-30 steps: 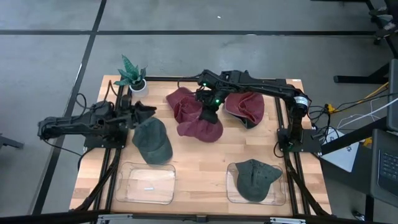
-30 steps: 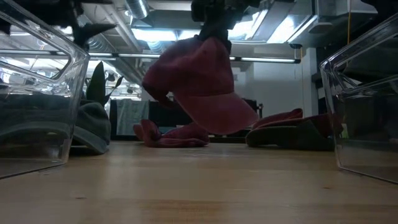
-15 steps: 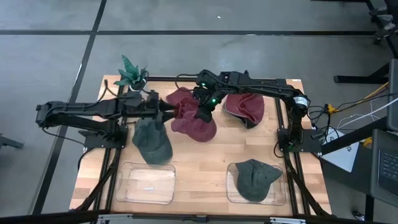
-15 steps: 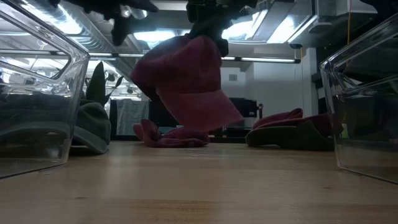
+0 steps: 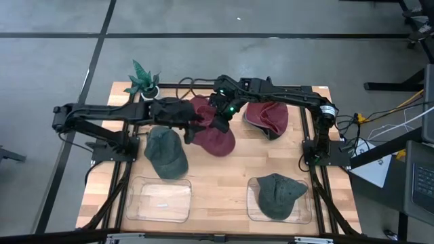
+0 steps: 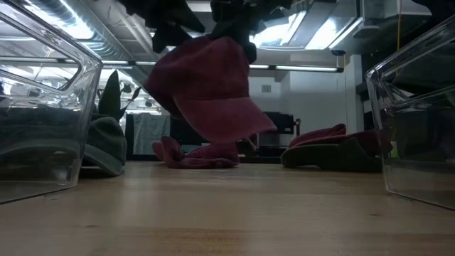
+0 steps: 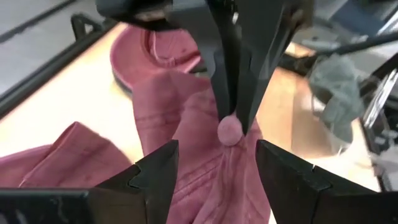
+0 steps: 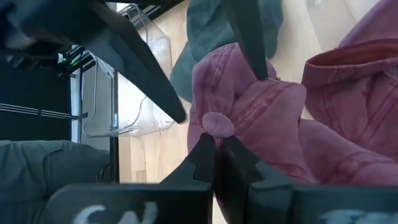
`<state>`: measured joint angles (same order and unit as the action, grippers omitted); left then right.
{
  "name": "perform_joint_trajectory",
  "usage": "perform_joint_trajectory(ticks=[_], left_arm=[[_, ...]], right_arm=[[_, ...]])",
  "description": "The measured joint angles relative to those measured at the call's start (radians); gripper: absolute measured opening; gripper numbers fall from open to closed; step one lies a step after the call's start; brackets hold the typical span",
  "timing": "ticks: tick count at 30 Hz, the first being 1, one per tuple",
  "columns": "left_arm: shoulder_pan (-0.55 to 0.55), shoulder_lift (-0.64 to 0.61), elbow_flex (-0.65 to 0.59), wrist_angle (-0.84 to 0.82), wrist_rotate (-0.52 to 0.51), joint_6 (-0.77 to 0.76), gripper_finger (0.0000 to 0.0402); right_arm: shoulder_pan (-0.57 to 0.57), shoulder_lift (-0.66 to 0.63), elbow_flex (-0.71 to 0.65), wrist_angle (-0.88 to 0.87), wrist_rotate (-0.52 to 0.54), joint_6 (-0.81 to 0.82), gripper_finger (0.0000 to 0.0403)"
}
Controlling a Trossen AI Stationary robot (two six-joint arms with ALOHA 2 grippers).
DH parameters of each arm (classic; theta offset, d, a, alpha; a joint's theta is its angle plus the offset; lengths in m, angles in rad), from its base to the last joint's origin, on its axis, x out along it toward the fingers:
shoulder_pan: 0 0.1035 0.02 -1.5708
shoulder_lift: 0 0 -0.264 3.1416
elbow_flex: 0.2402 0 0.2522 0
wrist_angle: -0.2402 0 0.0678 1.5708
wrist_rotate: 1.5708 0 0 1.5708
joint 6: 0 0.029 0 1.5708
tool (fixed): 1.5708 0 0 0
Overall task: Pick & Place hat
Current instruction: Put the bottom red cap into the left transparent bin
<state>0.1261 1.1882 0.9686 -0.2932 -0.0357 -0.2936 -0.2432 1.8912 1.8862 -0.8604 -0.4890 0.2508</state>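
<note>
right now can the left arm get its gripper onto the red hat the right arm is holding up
Probably yes. The left gripper is open, its fingers straddling the lifted red hat, with nothing between. The right gripper, shut on the hat's crown, sits very close, so the fingers could bump.

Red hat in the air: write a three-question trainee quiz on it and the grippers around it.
1. True or false: the lifted red hat hangs clear of the table.
2. Which gripper is shut on that hat? A) left gripper B) right gripper
3. Fill in: the clear bin on the right arm's side holds a ____ hat.

Key: 1 true; the low view shows it off the wood. 2 B; the left gripper is open, its fingers either side of the hat's top button. 3 green.
</note>
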Motion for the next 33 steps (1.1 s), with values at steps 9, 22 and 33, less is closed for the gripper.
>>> perform_joint_trajectory(ticks=[9, 22, 33], left_arm=[[-0.001, 0.046, 0.039, -0.033, 0.056, -0.007, 0.021], [0.0, 0.054, 0.039, -0.119, 0.065, -0.057, 0.0154], [0.0, 0.053, 0.039, -0.124, 0.128, -0.036, 0.0007]], right_arm=[[0.006, 0.0, 0.0, 0.053, 0.0, -0.014, 0.0012], [0.006, 0.001, 0.0, 0.058, -0.001, -0.027, 0.0019], [0.006, 0.001, 0.0, 0.068, -0.009, -0.034, 0.0034]])
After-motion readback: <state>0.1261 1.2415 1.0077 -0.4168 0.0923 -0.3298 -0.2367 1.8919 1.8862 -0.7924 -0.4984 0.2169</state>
